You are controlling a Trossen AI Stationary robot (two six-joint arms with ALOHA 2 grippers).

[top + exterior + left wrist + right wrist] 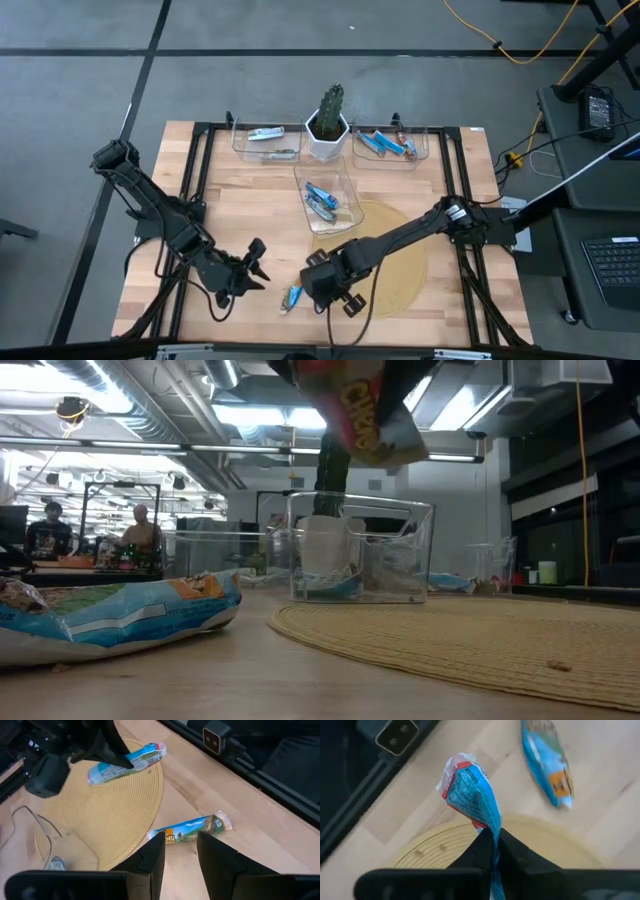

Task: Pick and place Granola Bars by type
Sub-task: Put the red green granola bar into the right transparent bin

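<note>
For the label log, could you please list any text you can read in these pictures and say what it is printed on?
"CHEW": yellow letters on the red-and-blue bar hanging from the right gripper; the rest of the word is cut off.
Print on the bar lying on the table: too blurred to read.
Print on the bars in the clear bins: too small to read.

Bench (250, 215) layout, from the high view:

- Back edge, centre: potted plant (328, 125). Left of it, a bin (268, 142) holding bars; right of it, a second bin (390, 146) holding bars.
- In front of plant: third bin (328, 198) with bars inside.
- Right of centre, toward front: round mat (395, 262), its back edge touching third bin.
- Front edge, left of mat: one bar (293, 297) lying on bench.
- Right pincer (322, 283) above mat's left edge, clamped on a raised bar (472, 795).
- Left pincer (255, 265) just left of lying bar, apart from it.
</note>
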